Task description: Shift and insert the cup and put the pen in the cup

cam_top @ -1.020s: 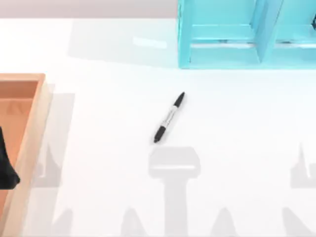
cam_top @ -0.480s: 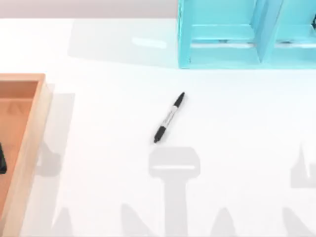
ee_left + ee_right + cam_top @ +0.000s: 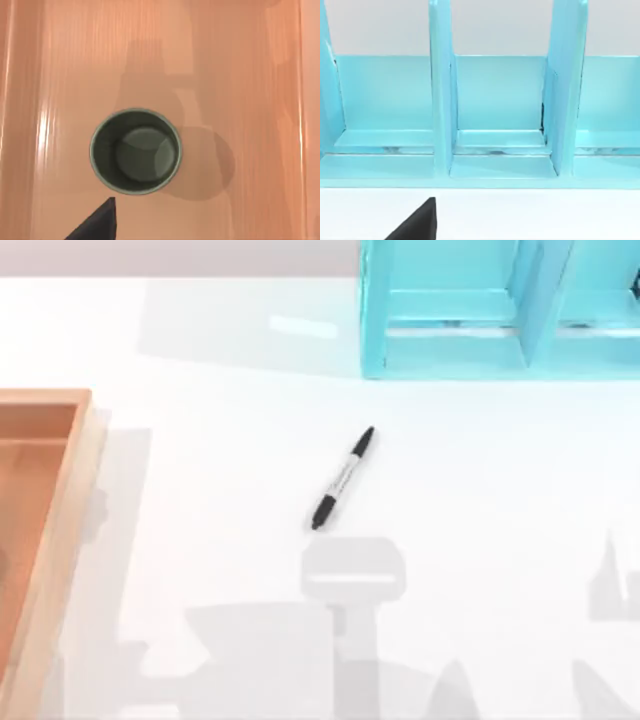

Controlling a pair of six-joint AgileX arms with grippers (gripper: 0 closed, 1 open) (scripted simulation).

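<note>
In the wooden tray (image 3: 250,75), the cup (image 3: 135,151) stands upright, apparently ungripped.

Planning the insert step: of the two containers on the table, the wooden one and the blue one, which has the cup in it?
The orange wooden tray at the table's left holds the cup, upright on its floor. The turquoise divided rack at the back stands without it.

A dark olive-grey cup (image 3: 135,151) is seen in an orange-brown wooden tray (image 3: 62,530), a black-and-grey-white pen (image 3: 343,478) on the white surface (image 3: 500,490), beside a turquoise rack (image 3: 450,350).
</note>
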